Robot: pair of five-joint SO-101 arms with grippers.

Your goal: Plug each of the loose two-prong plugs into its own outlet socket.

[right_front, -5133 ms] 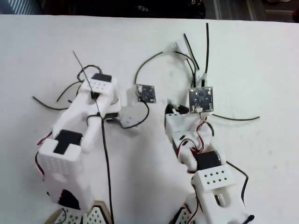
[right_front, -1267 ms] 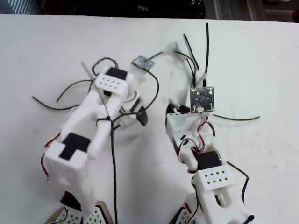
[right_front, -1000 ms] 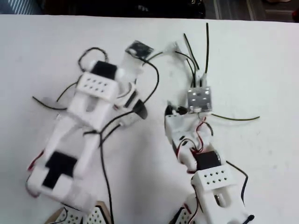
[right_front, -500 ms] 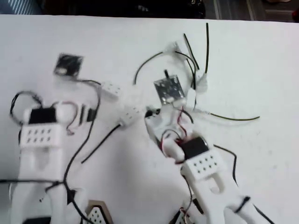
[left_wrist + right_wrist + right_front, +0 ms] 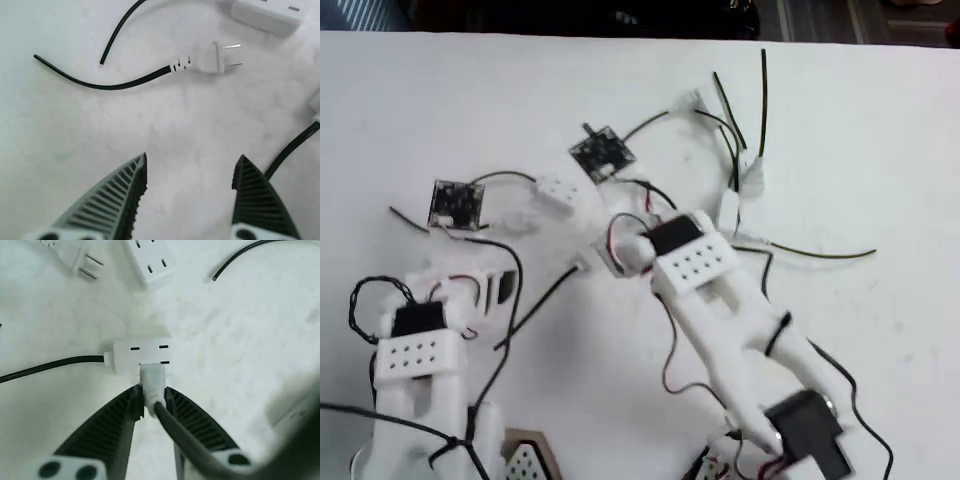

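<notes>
Swung in toward table centre since half a second ago, my right gripper [image 5: 151, 392] is clenched on a white plug [image 5: 151, 376] butted against the corded outlet socket [image 5: 131, 355], its black cord [image 5: 175, 432] crossing one finger, while my left gripper [image 5: 191, 161] hangs spread open short of a loose two-prong plug [image 5: 209, 57] beside a second outlet block [image 5: 150, 262].

Two robot arms [image 5: 420, 365] [image 5: 735, 310]. Three outlet sockets [image 5: 150, 262] [image 5: 140, 356], two two-prong plugs [image 5: 75, 257] [image 5: 152, 382]. Two more white connectors [image 5: 688, 100] [image 5: 752, 180] [image 5: 728, 212], kind unclear.
</notes>
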